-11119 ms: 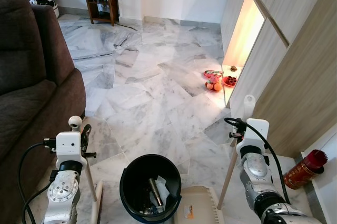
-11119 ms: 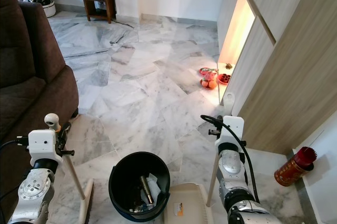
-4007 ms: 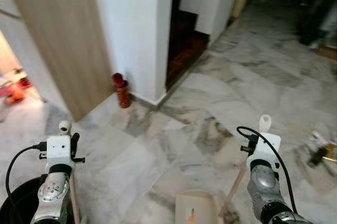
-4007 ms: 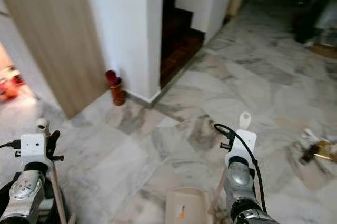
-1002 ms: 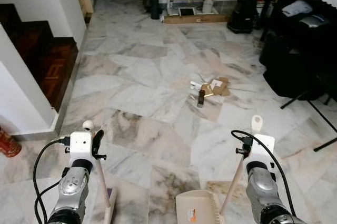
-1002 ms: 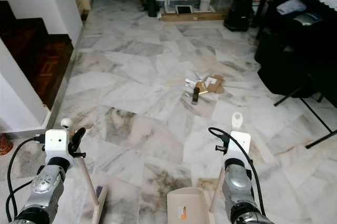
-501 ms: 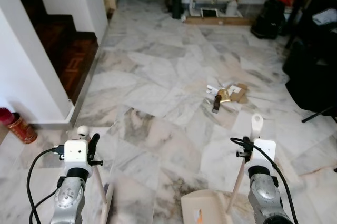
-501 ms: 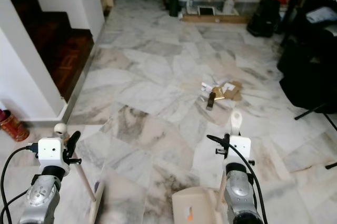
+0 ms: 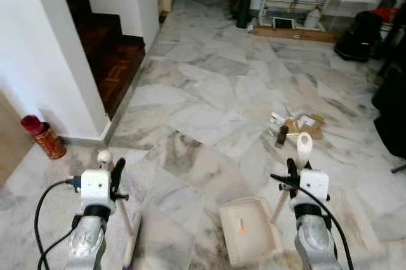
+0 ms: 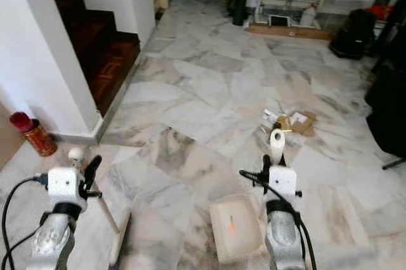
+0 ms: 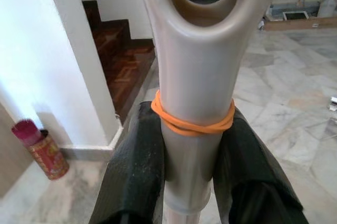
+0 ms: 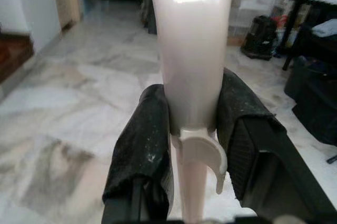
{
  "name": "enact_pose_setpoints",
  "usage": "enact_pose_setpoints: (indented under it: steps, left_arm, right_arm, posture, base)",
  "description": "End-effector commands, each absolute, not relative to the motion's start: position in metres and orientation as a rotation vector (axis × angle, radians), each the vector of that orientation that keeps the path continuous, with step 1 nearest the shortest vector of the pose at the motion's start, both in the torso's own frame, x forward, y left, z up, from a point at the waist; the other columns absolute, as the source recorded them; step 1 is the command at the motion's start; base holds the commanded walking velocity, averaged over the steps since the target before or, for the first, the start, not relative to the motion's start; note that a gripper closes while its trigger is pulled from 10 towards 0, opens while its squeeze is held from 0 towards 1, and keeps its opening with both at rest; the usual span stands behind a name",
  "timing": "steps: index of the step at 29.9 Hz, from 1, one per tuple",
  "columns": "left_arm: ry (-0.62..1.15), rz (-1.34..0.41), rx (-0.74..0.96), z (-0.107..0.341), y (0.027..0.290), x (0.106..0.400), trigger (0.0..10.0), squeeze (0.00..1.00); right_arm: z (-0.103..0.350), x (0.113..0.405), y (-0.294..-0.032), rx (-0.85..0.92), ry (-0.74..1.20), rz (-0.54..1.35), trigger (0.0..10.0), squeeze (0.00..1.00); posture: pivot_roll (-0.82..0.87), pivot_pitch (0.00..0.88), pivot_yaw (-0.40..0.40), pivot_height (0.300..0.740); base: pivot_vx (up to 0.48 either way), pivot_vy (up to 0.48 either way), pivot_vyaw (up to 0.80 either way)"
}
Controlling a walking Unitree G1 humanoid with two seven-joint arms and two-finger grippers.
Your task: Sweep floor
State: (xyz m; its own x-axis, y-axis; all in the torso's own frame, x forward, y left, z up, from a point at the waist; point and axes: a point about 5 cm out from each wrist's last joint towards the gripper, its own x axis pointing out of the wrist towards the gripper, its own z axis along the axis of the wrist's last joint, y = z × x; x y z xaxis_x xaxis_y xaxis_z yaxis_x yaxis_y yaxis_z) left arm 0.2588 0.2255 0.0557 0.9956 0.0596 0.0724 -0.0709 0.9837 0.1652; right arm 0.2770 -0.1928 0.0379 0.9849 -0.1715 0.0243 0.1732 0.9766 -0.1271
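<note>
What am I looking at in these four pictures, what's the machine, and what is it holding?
This is a walking humanoid robot sweeping a home's marble floor. Two pictures come from cameras in its head, looking forward and down; the other two come from a camera on each wrist, looking along that arm's two black fingers. The left end effector is closed on the broom handle, which has an orange rubber band around it. The right end effector grips the pale dustpan handle, and the dustpan rests on the floor in front of the robot. Ahead lies a small pile of litter. To the robot's left are dark wooden stairs and a red canister.
</note>
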Motion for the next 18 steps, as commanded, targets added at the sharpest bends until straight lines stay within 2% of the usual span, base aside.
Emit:
enact_pose_setpoints:
  steps: [1, 18]
  left_arm:
    - [-0.149, 0.031, 0.182, 0.0742, 0.215, 0.269, 10.0, 0.0]
    - [-0.151, 0.014, 0.191, 0.0784, 0.2071, 0.2702, 10.0, 0.0]
  right_arm:
    - [0.0431, 0.2762, -0.2047, -0.134, -0.029, -0.226, 10.0, 0.0]
    - [0.0466, 0.2776, -0.2061, -0.119, -0.028, -0.245, 10.0, 0.0]
  posture:
    - [0.07, 0.0, -0.022, 0.74]
    - [0.07, 0.0, -0.025, 0.74]
  base:
    - [0.27, 0.0, 0.0]
    - [0.321, 0.0, 0.0]
